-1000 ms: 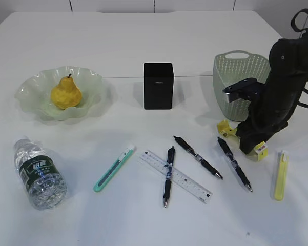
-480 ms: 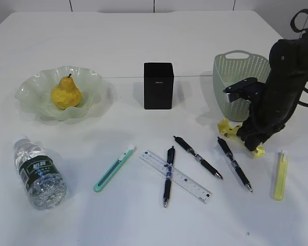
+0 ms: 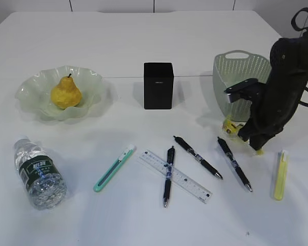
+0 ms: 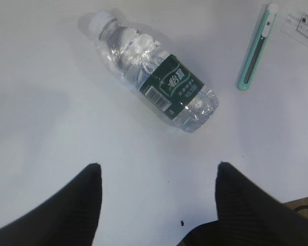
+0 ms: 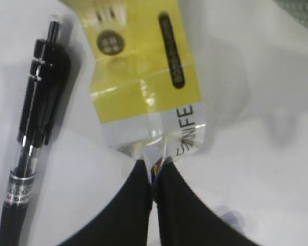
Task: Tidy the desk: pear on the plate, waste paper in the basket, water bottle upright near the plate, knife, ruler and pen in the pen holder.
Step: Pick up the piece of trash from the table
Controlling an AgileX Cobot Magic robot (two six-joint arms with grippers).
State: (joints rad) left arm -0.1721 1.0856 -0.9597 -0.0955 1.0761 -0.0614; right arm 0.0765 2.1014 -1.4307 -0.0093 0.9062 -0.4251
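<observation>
- Waste paper (image 5: 143, 87), the yellow and white wrapper, lies on the desk (image 3: 143, 41) just in front of the basket (image 3: 241, 82), beside the top end of a black pen (image 5: 33, 133)
- Right gripper (image 5: 154, 177) has its jaws pinched together on the wrapper's clear lower edge, so the step in hand is the paper pickup; in the exterior view the arm hides most of the grip
- Left gripper (image 4: 156, 197) hangs with its fingers spread wide and nothing between them, over bare desk near the water bottle (image 4: 154, 72), which lies on its side
- Pear (image 3: 66, 93) already sits on the plate (image 3: 33, 84); the ruler (image 3: 177, 176), pens and both knives lie loose, none in the pen holder (image 3: 158, 85)
- Next move, as I judge it: lift straight up, carry over the basket rim, then let go; the thin edge could slip from so small a bite
</observation>
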